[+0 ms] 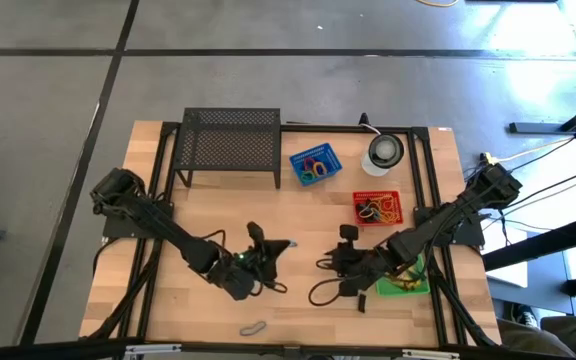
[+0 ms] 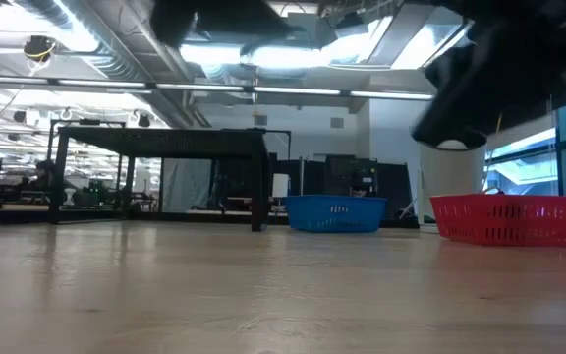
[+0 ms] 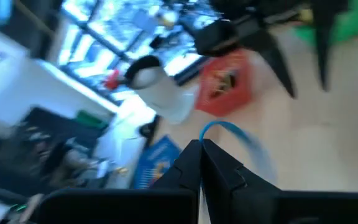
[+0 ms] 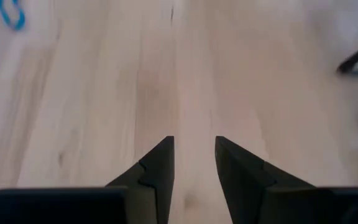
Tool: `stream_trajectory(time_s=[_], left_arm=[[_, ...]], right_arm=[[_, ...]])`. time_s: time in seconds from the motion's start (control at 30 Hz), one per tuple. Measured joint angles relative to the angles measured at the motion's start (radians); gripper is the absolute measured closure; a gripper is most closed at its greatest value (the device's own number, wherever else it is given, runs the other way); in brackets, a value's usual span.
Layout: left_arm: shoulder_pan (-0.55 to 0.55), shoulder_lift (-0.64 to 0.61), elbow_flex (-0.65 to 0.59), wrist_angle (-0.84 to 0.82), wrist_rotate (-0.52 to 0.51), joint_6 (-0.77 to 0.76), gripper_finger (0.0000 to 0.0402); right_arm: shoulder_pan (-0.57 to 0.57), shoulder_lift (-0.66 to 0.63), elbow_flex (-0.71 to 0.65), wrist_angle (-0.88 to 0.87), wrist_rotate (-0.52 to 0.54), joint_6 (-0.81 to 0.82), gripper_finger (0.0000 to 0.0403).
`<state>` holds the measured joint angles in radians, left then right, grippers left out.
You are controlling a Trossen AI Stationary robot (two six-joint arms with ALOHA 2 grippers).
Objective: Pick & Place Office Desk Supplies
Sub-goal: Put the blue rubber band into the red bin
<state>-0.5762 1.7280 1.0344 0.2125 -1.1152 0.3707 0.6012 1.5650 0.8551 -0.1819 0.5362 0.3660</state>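
- Reaching in from the table's left edge, the left arm is stretching diagonally toward the middle of the wooden table (image 1: 298, 215), with the left gripper (image 1: 273, 247) pointing toward the right arm.
- Its 2 fingers (image 3: 191, 163) are pressing together on a thin blue rubber band (image 3: 235, 132), whose loop is sticking out past the tips in the left wrist view.
- Coming in from the right edge, the right arm is angling down toward the front centre, with the right gripper (image 1: 340, 262) facing the left one across a short stretch of table.
- Its jaws are standing narrowly apart over bare wood, holding nothing.
- A blue basket (image 1: 314, 164) and a red basket (image 1: 378, 208) of bands are sitting right of the black mesh rack (image 1: 230, 143).
- A green basket is lying just beside the right arm.
- A grey loop (image 1: 254, 328) is resting near the front edge.
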Motion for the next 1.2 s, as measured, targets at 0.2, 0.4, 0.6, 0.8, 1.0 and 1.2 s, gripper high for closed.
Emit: stream_trajectory(time_s=[0.2, 0.4, 0.6, 0.8, 1.0, 1.2], left_arm=[[0.017, 0.001, 0.001, 0.075, 0.016, 0.035, 0.0399], [0.023, 0.001, 0.001, 0.074, 0.009, -0.014, 0.0399], [0.023, 0.001, 0.001, 0.074, 0.009, -0.017, 0.0399], [0.023, 0.001, 0.001, 0.075, 0.009, -0.017, 0.0399], [0.023, 0.001, 0.002, 0.075, 0.009, -0.017, 0.0399], [0.023, 0.001, 0.003, 0.075, 0.009, -0.017, 0.0399]], right_arm=[[-0.058, 0.000, 0.000, 0.200, 0.045, -0.084, 0.0285], [-0.128, 0.000, 0.000, 0.328, -0.004, -0.090, 0.0285], [-0.166, 0.000, 0.000, 0.420, -0.114, -0.093, 0.0280], [-0.183, 0.000, 0.001, 0.453, -0.186, -0.093, 0.0249], [-0.184, 0.000, 0.001, 0.471, -0.189, -0.089, 0.0233], [-0.184, 0.000, 0.001, 0.486, -0.190, -0.089, 0.0231]])
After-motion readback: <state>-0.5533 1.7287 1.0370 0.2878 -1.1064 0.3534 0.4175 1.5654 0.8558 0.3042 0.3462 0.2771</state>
